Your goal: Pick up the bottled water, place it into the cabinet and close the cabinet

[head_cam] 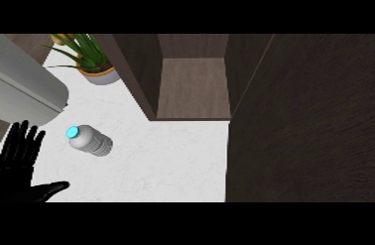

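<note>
A clear water bottle with a light blue cap stands upright on the white counter, left of centre. My left hand rests open at the lower left edge, fingers up, a short way left of the bottle and not touching it. The dark wooden cabinet stands at the back with its inside shelf showing. Its open door fills the right side of the view. My right hand does not show.
A potted green plant stands at the back left beside the cabinet's left wall. A large grey rounded appliance takes up the far left of the counter, just behind the bottle.
</note>
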